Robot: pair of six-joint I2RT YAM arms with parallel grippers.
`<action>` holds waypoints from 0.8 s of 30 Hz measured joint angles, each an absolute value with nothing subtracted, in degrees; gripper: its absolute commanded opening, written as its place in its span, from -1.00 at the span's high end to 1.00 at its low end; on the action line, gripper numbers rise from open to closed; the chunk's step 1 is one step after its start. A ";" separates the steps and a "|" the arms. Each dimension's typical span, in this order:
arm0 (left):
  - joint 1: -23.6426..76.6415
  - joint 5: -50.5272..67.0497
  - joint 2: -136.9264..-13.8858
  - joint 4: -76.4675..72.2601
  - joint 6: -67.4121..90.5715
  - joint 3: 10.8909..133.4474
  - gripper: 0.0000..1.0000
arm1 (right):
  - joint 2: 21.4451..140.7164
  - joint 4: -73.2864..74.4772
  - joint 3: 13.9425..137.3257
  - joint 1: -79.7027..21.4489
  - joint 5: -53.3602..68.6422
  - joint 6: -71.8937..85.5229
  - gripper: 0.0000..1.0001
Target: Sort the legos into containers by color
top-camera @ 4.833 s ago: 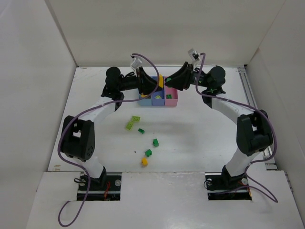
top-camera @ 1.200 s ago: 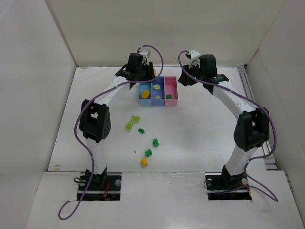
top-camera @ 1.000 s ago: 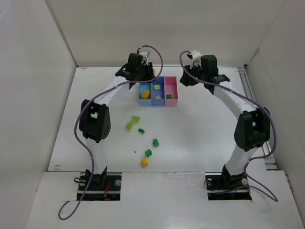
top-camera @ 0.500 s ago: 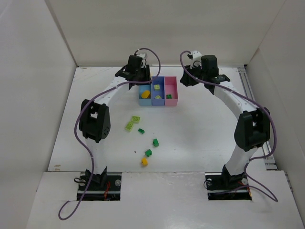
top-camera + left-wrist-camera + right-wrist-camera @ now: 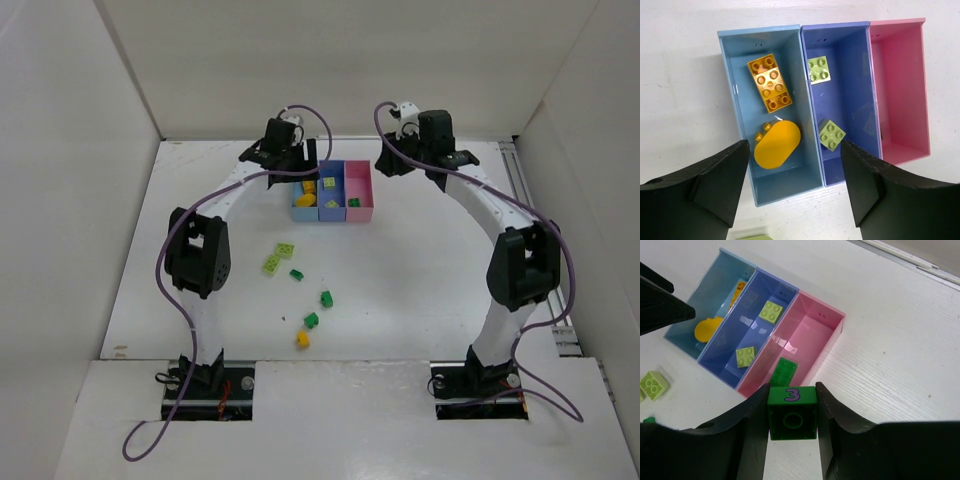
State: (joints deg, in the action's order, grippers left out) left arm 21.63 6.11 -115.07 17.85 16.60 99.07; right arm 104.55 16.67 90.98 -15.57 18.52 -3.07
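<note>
**Sorted so far.**
- The light blue bin (image 5: 735, 100) holds two orange items: a studded brick (image 5: 770, 82) and a rounded piece (image 5: 777, 144).
- The purple bin (image 5: 855, 90) holds two lime bricks (image 5: 818, 68).
- The pink bin (image 5: 815, 330) holds one dark green brick (image 5: 784, 372).

**In hand.** A second green brick (image 5: 792, 415) is pinched between the fingers of the right gripper (image 5: 792, 409). It appears just short of the pink bin's near end, not yet over it.

**Outstanding.** Seven pieces lie loose on the table (image 5: 450, 260), well apart from the bins:
- a lime pair (image 5: 272, 263)
- three dark green pieces (image 5: 326, 298)
- two orange pieces (image 5: 302, 339)

**Left gripper.** The left gripper (image 5: 794, 165) hangs over the blue and purple bins, fingers spread, with nothing between them.

**Assessment.** The task is a little under half done. The colours are kept consistent, and the held brick likely belongs in the pink bin.

**Markings.** A purple "3" is printed on the held brick's upper face. No brand, label or other writing is legible.
</note>
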 measured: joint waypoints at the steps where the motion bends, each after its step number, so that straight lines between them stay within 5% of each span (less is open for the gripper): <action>1: 21.52 6.11 -115.07 17.85 16.60 98.91 -0.45 | 104.99 16.78 91.46 -15.77 18.48 -3.09 1.00; 6: 20.67 7.16 -113.65 17.19 16.56 95.55 -0.99 | 108.44 17.56 94.70 -17.87 17.69 -3.49 0.88; 12: 19.59 7.49 -108.66 16.38 16.51 89.93 -1.00 | 114.28 18.02 98.10 -21.21 16.53 -4.10 0.64; 17: 18.85 7.27 -103.66 15.11 16.47 85.93 -1.00 | 117.45 18.79 98.87 -23.00 14.20 -4.25 0.06; 24: 18.63 7.03 -97.95 14.37 16.47 78.54 -1.00 | 118.15 19.00 98.87 -23.44 12.01 -4.03 -0.42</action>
